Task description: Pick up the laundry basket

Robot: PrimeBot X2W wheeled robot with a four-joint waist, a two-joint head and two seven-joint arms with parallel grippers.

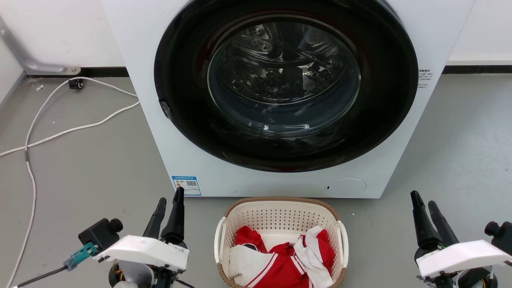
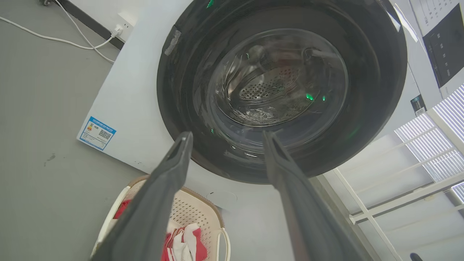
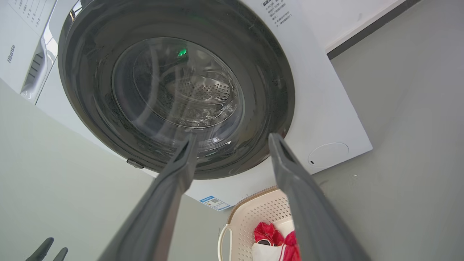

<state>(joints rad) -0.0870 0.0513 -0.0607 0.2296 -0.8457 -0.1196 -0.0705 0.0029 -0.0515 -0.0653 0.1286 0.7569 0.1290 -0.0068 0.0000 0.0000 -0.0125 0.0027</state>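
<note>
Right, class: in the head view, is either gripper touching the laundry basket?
No, the left gripper and the right gripper stand apart from the laundry basket, one on each side.

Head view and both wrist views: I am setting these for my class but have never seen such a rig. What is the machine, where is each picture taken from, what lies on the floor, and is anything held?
This is a wheeled robot with two arms, each ending in a two-fingered gripper. The head view looks down from its head camera: the left gripper at lower left, the right gripper at lower right. Each wrist view looks along that arm's own gripper. On the grey floor stands a white washing machine with a round glass door; before it sits the laundry basket, holding red and white clothes. A white cable trails at the left. Both grippers are open and hold nothing.
</note>
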